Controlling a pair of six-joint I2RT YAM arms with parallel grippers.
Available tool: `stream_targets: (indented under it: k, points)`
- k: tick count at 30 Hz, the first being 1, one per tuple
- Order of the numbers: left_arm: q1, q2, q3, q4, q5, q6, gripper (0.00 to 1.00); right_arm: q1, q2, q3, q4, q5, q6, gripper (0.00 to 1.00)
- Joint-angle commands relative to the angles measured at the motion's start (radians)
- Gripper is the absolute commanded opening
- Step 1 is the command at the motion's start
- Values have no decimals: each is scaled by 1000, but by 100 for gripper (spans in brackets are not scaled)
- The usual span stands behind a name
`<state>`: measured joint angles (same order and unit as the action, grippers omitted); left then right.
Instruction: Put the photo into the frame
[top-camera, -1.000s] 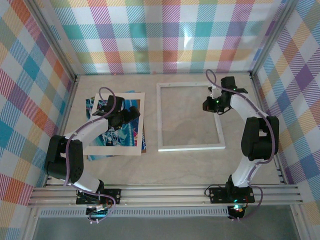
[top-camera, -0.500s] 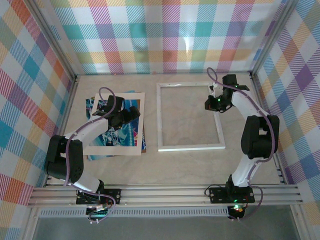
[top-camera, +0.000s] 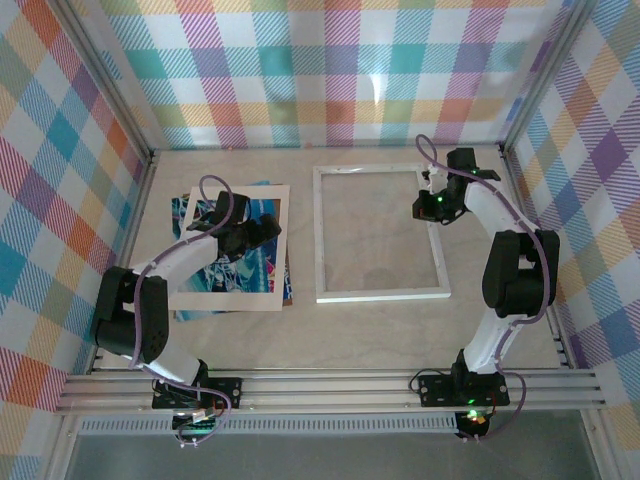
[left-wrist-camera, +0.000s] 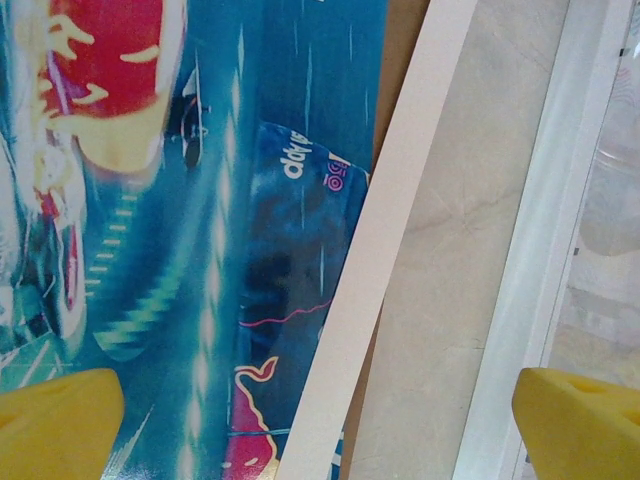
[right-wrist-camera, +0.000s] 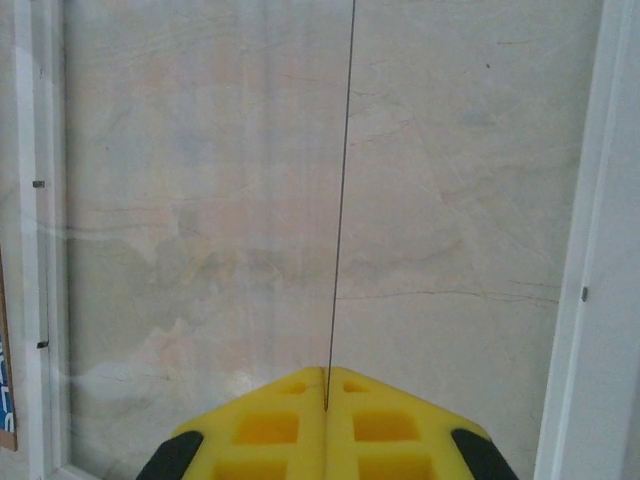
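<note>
- The left hand hovers low over the photo, its yellow fingertips set wide apart and clamped on nothing.
- The photo lies flat on the left part of the surface. It is outside the frame and just to its left.
- A cream mat with a window lies over the photo. The blue and teal print shows through the window, and its far-left corner juts out past the mat.
- In the left wrist view the photo shows swirling blue with red and pale yellow marks. A strip of the cream mat crosses it on a slant, and a sliver of brown backing board sits under that strip.
- Beyond the mat comes bare surface, then the white rail of the frame.
- The frame lies flat near the middle of the surface, apart from the mat.
- The right hand is at the frame's right side, toward the far corner.
- In the right wrist view its yellow fingers are pressed together on a thin clear pane, seen edge-on as a dark line.
- White frame rails run down both sides of that view.
</note>
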<state>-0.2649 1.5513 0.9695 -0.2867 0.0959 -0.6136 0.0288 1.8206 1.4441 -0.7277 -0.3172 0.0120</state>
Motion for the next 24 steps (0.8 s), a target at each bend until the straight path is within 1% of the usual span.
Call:
stream_targets:
  k: [1, 15, 20, 24]
  points:
    - [6, 10, 20, -12, 17, -8, 100, -9, -12, 21, 0, -5, -25, 0]
    - [5, 26, 47, -36, 27, 9, 100, -16, -15, 24, -5, 17, -34, 0]
    - [5, 22, 56, -43, 25, 17, 100, -21, 0, 36, -8, 0, -41, 0]
    - [6, 24, 52, -38, 26, 12, 100, -21, 2, 38, -13, 9, -47, 0]
